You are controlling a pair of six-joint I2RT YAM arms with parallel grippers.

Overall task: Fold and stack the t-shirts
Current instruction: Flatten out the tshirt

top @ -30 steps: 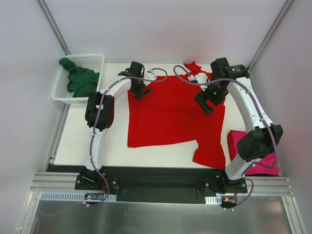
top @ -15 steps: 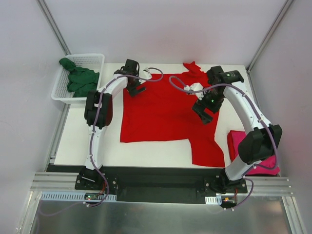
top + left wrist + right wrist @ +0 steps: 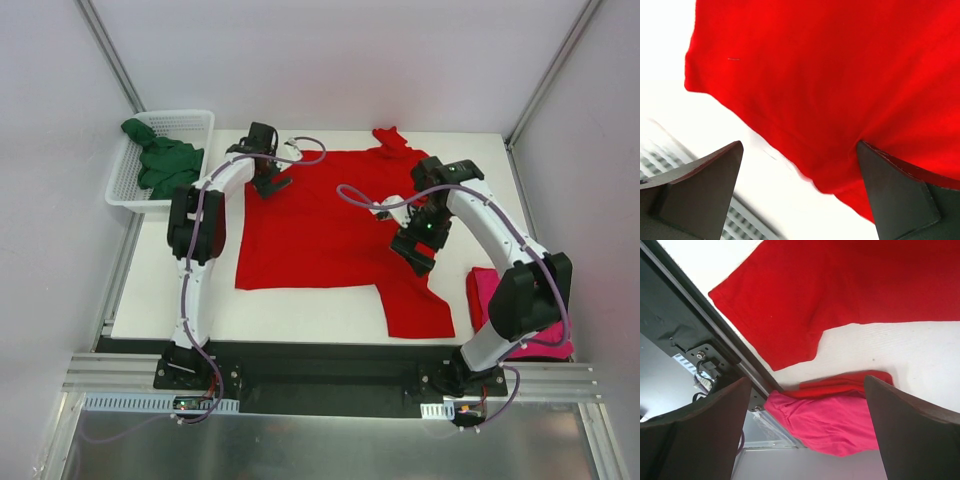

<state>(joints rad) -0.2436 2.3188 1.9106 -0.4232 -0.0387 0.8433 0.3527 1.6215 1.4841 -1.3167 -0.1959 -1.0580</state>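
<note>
Lying mostly flat, the smooth red t-shirt (image 3: 320,225) covered the white table (image 3: 160,290); left gripper (image 3: 271,185) pressed on the cloth and right gripper (image 3: 414,254) hovered, jaws apart, gripping nothing.

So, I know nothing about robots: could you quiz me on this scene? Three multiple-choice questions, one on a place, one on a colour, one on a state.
1. Where is the dark green t-shirt? A held up by an arm; B in the white basket; C on the floor.
2. What colour is the spread-out t-shirt on the table? A red; B blue; C yellow.
3. The left gripper and right gripper are: A both shut on cloth; B one open, one shut; C both open.
Answers: B, it lies bundled in the basket; A, bright red cloth covers the table's middle; C, each wrist view shows jaws wide apart, holding nothing.
</note>
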